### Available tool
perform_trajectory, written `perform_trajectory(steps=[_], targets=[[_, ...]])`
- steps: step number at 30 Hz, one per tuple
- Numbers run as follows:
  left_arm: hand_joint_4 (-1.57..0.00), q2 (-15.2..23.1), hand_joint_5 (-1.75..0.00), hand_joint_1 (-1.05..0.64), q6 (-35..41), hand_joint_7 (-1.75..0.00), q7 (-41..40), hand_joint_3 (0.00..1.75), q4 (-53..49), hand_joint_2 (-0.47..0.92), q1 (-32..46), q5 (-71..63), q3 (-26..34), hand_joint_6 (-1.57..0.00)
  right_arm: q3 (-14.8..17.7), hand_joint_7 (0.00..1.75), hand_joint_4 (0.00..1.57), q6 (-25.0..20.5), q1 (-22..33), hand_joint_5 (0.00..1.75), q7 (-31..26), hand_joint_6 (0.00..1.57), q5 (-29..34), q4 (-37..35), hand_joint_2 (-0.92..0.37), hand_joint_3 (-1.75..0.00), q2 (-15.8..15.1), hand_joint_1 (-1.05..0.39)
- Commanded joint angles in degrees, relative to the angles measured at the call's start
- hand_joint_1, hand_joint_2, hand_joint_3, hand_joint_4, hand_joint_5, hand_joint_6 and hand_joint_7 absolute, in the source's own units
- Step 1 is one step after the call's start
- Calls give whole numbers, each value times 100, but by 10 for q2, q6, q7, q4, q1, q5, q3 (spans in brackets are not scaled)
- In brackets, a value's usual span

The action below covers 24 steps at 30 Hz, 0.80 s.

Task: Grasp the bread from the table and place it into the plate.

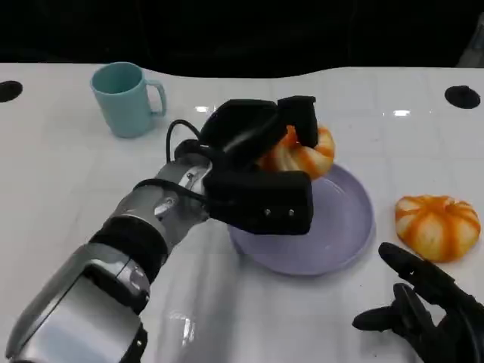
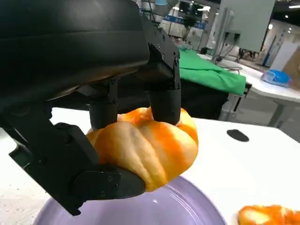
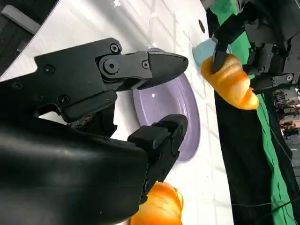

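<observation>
A: Holding a bread (image 1: 302,155) up in the air, that is what the left hand (image 1: 257,170) does. See the black fingers (image 2: 164,101) on top and the thumb under it? They squeeze the bread tight so it cannot fall.

B: Why is it up there?

A: I think it is on its way to the plate (image 1: 340,227). The hand hangs over the plate's far rim, at about 11 o'clock on the plate. The left wrist view shows the purple plate (image 2: 154,208) right under the bread (image 2: 145,150), and I see a small gap between them. So the bread is not down yet.

B: What comes next, do you think?

A: My guess is the hand must go lower and then let go, softly, so the bread stays on the plate.

B: And the other hand?

A: The right hand (image 1: 431,306) is at 4 o'clock from the plate, near the front edge of the white surface (image 1: 68,189). Its fingers are apart and it holds nothing. It looks like it just waits.

B: Is there more bread?

A: Yes! A second bread (image 1: 437,225) lies on the surface at 3 o'clock from the plate, close beside it but not touching it. It sits just past the right hand.

B: Let's count!

A: Two breads. One plate. One blue cup (image 1: 125,98), far off at 10 o'clock from the plate, with its handle pointing to the plate's side. Two hands. One bread is held, one bread lies free.
</observation>
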<state>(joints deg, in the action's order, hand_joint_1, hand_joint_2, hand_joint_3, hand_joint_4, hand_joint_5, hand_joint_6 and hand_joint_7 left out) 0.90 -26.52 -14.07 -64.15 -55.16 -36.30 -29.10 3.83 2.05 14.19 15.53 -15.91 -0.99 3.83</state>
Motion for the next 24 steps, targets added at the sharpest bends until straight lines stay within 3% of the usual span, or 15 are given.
perform_trajectory(steps=[1, 7, 8, 10, 11, 12, 14, 17, 19, 20, 24], targets=[[-93, -11, -175, -20, 5, -175, 2, 75, -17, 71, -25, -16, -16, -69, 0, 26, 82, 4, 5, 98, -4, 103, 0, 12, -92, -33, -4, -75], [-89, -14, -175, -19, 7, -172, 15, 70, -27, 76, -29, -26, -29, -69, -3, 26, 82, 5, 7, 98, -2, 103, 0, 16, -92, -34, -4, -75], [-86, -13, -174, -19, 9, -162, 32, 70, -26, 75, -31, -23, -29, -69, -3, 26, 82, 6, 7, 98, -2, 103, 1, 16, -92, -34, -4, -75], [-80, -14, -167, -17, 14, -102, 71, 64, -24, 74, -34, -11, -23, -83, -3, 26, 81, 2, 7, 98, -3, 103, -1, 17, -92, -34, -4, -75], [-75, -14, -150, -21, 18, -69, 89, 50, -22, 82, -35, -7, -21, -85, -3, 26, 81, 0, 8, 98, -3, 103, -2, 18, -92, -34, -4, -75], [-71, -13, -141, -23, 19, -53, 104, 41, -20, 87, -36, -2, -19, -86, -3, 26, 81, 1, 8, 98, -3, 103, -3, 19, -92, -33, -3, -75], [-66, -11, -86, -32, 22, -21, 124, 26, -17, 91, -36, 1, -17, -75, -3, 26, 81, 1, 8, 98, -3, 103, -2, 19, -92, -33, -3, -75], [-57, -10, -32, -48, 42, -3, 158, 27, -15, 92, -42, -3, -19, -58, -2, 26, 81, 0, 8, 98, -3, 102, -3, 19, -92, -33, -3, -74], [-53, -7, -22, -54, 47, -1, 169, 28, -11, 92, -43, -6, -22, -53, -2, 26, 81, -2, 7, 98, -4, 102, -5, 20, -92, -33, -2, -74], [-46, -6, -16, -66, 50, 0, 178, 37, -9, 92, -44, -7, -23, -49, -2, 26, 81, -3, 7, 98, -4, 102, -5, 20, -92, -33, -2, -74], [-33, 1, -7, -82, 57, 0, 216, 54, -2, 92, -48, -6, -23, -40, -4, 26, 81, -1, 7, 98, -5, 102, 0, 20, -92, -32, -4, -75]])
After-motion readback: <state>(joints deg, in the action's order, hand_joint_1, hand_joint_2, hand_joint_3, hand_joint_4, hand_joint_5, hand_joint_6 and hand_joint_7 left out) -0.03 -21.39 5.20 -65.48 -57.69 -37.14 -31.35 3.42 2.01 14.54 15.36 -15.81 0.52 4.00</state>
